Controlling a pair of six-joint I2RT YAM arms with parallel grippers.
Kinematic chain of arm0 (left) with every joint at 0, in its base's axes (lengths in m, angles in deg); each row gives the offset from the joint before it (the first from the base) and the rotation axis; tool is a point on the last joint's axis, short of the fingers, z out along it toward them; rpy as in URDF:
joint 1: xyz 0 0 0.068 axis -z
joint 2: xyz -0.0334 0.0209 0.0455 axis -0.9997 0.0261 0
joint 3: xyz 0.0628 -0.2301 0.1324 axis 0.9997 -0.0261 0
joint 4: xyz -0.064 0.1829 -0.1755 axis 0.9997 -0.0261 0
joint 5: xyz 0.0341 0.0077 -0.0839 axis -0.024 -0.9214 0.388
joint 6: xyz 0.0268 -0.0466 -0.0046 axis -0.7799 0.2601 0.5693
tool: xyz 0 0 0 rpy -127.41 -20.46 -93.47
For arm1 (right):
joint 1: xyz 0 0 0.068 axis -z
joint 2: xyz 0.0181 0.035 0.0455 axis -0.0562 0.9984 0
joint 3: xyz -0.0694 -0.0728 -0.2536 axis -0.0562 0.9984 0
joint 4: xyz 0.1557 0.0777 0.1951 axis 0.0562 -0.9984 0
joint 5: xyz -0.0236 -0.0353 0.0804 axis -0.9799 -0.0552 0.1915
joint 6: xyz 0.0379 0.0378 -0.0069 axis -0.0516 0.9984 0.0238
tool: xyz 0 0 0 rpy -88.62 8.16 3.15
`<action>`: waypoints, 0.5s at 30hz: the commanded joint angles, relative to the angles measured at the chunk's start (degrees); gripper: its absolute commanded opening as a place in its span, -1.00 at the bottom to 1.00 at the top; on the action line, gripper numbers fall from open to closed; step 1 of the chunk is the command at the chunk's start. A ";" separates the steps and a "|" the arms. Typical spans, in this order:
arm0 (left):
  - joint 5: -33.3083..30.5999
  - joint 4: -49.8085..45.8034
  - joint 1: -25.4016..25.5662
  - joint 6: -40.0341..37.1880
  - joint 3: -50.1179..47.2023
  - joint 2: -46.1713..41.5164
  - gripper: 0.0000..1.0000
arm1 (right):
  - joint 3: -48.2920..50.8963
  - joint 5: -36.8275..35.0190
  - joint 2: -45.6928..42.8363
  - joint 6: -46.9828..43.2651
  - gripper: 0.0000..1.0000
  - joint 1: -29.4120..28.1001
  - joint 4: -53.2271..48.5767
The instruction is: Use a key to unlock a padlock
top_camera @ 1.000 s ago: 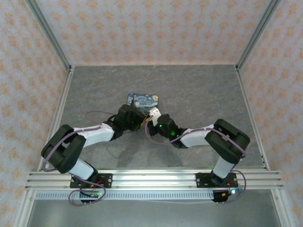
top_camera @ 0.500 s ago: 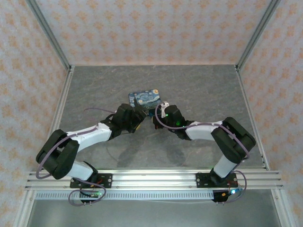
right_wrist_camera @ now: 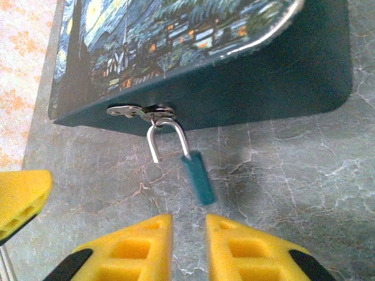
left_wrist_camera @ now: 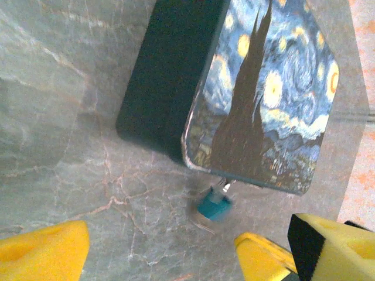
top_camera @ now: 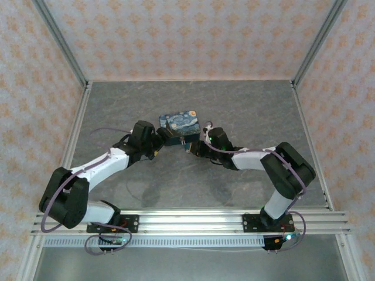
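The padlock (right_wrist_camera: 198, 177) hangs by its thin silvery loop (right_wrist_camera: 167, 136) from the hasp on the painted tin's front wall (right_wrist_camera: 234, 99). One end of the loop stands free of the small teal-blue body, which is blurred and swung aside. In the left wrist view the same padlock (left_wrist_camera: 214, 206) shows blurred just under the tin (left_wrist_camera: 258, 93). My right gripper (right_wrist_camera: 188, 234) sits just short of the lock, fingers a narrow gap apart with nothing between them. My left gripper (left_wrist_camera: 152, 257) is open wide at the tin's left front. I see no key.
The blue-and-yellow tin (top_camera: 180, 124) lies mid-table on the grey marbled surface (top_camera: 246, 111), with the left gripper (top_camera: 163, 139) and right gripper (top_camera: 194, 146) flanking its near side. Aluminium posts and patterned walls close in the back and sides.
The two grippers, close together in front of the tin a second ago, have drawn apart. The left wrist moved left, the right wrist moved right. The padlock body is swinging.
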 commanded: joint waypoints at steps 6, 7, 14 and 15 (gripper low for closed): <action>-3.67 -12.63 -1.58 -12.88 10.32 0.12 0.80 | -0.96 -4.15 -4.21 -5.15 -0.17 1.05 -6.46; -3.93 -13.91 -1.58 -14.28 11.96 0.77 0.80 | -0.95 -3.68 -4.53 -5.48 -0.11 1.50 -6.21; -0.53 -17.99 -1.80 -22.79 26.12 10.95 0.78 | -0.49 5.88 -1.87 -0.01 0.13 6.78 3.85; 0.50 -18.24 -1.84 -23.91 28.38 13.20 0.77 | -0.74 7.43 -0.94 0.93 0.15 7.16 5.49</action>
